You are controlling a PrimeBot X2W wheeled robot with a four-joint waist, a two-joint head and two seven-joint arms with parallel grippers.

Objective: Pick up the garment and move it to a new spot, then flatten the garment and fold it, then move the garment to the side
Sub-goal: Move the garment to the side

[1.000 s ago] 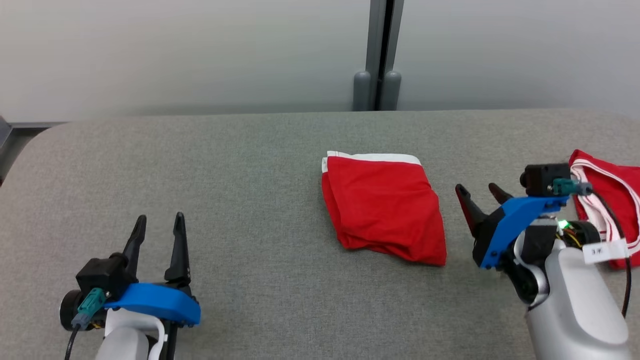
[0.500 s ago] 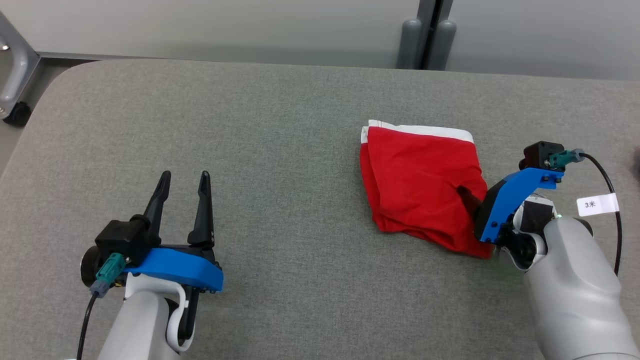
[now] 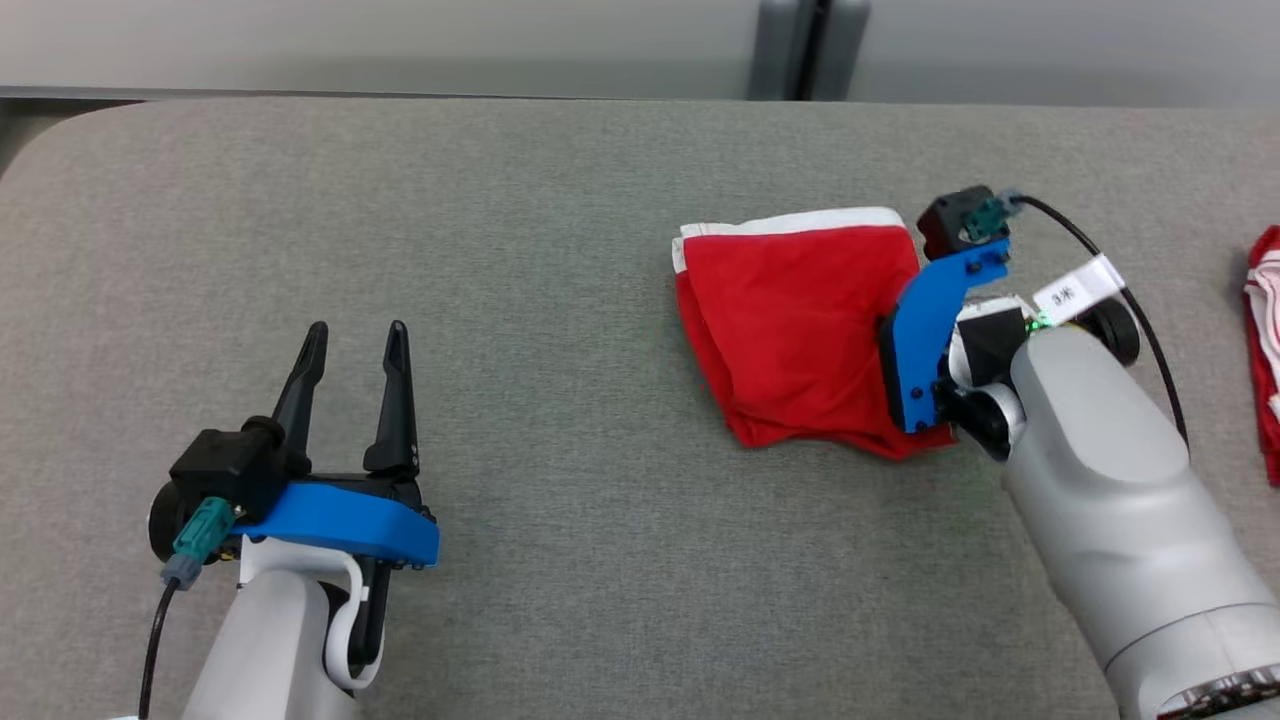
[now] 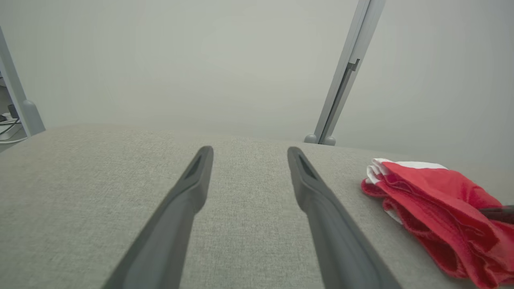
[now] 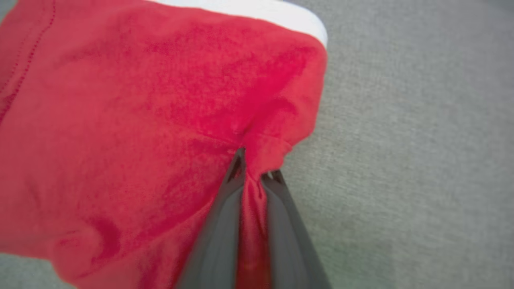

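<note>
- We see the garment (image 3: 790, 340) right of centre in the head view. It is a soft red knit cloth folded into a rough square, with a white band along its upper edge and stacked layers showing at its left edge.
- It lies on the table (image 3: 550, 250), whose top is covered in a grey, finely woven fabric and has rounded corners.
- The right gripper (image 5: 253, 176) is closed on the garment. In the right wrist view its 2 dark, tapering fingers (image 5: 219, 241) pinch a ridge of red cloth at the cloth's right edge, and creases fan out from the pinch.
- In the head view, that gripper's blue plastic bracket (image 3: 930, 330) sits over the garment's right edge. The smooth, pale grey forearm (image 3: 1100, 480) runs off to the lower right.
- A thin black cable carrying a white paper label (image 3: 1075, 290) curves past the wrist.
- The left gripper (image 3: 358, 335) is at the lower left of the head view, with its 2 long fingers spread and nothing between them, well apart from the garment. They do not touch the table.
- In the left wrist view, the garment is a rumpled red heap at the right edge.
- A second red cloth (image 3: 1265, 350) with white stripes lies at the right edge of the head view.
- A grey post (image 3: 810, 50) stands at the top of that view.
</note>
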